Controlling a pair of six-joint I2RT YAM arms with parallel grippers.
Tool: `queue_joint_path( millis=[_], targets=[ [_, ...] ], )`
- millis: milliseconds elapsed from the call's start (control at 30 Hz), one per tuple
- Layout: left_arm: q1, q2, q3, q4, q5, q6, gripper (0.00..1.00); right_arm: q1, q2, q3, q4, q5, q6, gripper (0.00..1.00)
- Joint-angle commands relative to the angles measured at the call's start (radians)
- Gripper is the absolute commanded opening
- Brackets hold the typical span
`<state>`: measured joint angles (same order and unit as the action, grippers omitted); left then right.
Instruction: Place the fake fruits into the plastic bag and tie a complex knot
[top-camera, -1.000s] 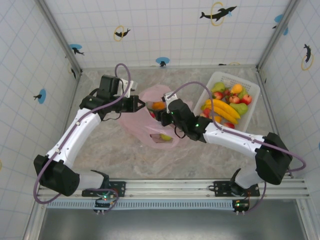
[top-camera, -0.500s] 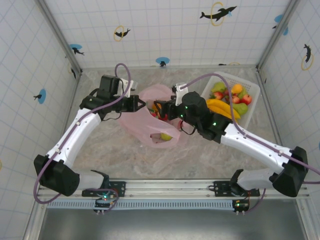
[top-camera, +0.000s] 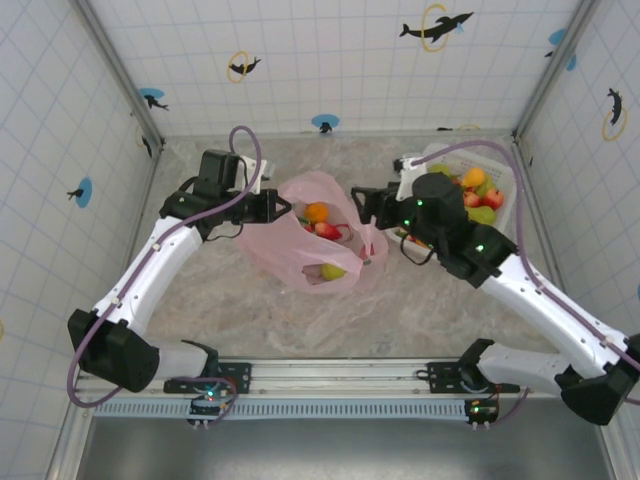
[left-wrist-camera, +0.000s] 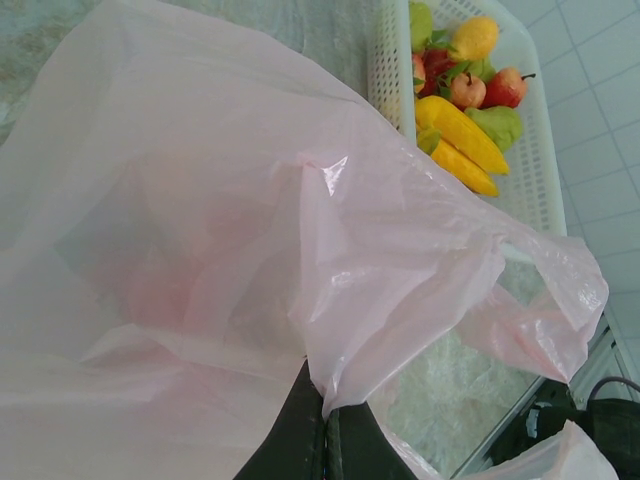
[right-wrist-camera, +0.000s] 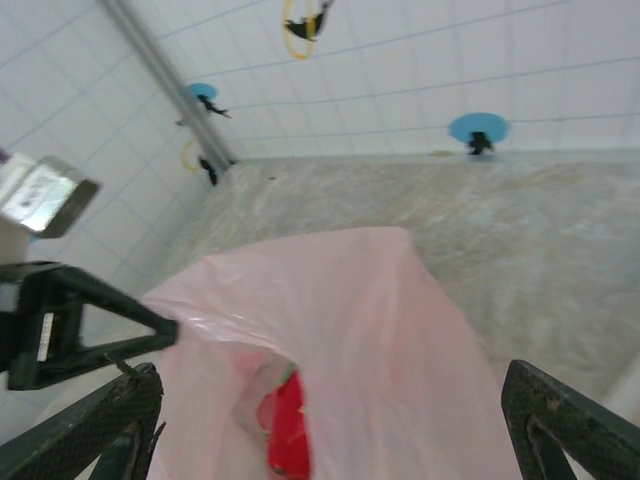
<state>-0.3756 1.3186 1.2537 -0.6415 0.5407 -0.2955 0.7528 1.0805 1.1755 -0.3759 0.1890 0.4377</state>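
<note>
Right gripper (top-camera: 360, 197) has backed out of the plastic bag (top-camera: 300, 258) toward 3 o'clock, jaws spread wide, holding nothing. Bag's mid-table with a pear (top-camera: 333, 271), a red piece (top-camera: 328, 231) and an orange (top-camera: 316, 212) inside. Left gripper (top-camera: 284, 210) pinches its rim tight at 10 o'clock. More fake fruits (top-camera: 472, 190) fill the white basket (top-camera: 505, 205) at 2 o'clock.

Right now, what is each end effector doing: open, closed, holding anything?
Left end effector: closed, pinching the plastic bag at its edge.
Right end effector: open, holding nothing.
</note>
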Motion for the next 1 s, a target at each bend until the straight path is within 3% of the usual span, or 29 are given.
queue_joint_path(
  millis=[0,200,400,700,967],
  targets=[
    [0.008,0.008,-0.007,0.016,-0.001,-0.014,0.0,-0.104,-0.032,0.038,-0.265,0.0,-0.046,0.9],
    [0.008,0.007,0.0,0.009,-0.002,-0.013,0.0,-0.358,0.008,0.014,-0.558,-0.047,-0.193,0.91],
    [0.008,-0.004,-0.008,0.008,-0.005,-0.013,0.0,-0.561,0.101,-0.019,-0.67,-0.111,-0.291,0.9],
    [0.008,-0.009,-0.011,0.003,-0.007,-0.008,0.0,-0.647,0.327,-0.01,-0.685,-0.136,-0.358,0.86],
    [0.007,-0.017,-0.019,0.003,-0.005,-0.006,0.0,-0.695,0.444,-0.043,-0.579,-0.163,-0.298,0.86]
  ],
)
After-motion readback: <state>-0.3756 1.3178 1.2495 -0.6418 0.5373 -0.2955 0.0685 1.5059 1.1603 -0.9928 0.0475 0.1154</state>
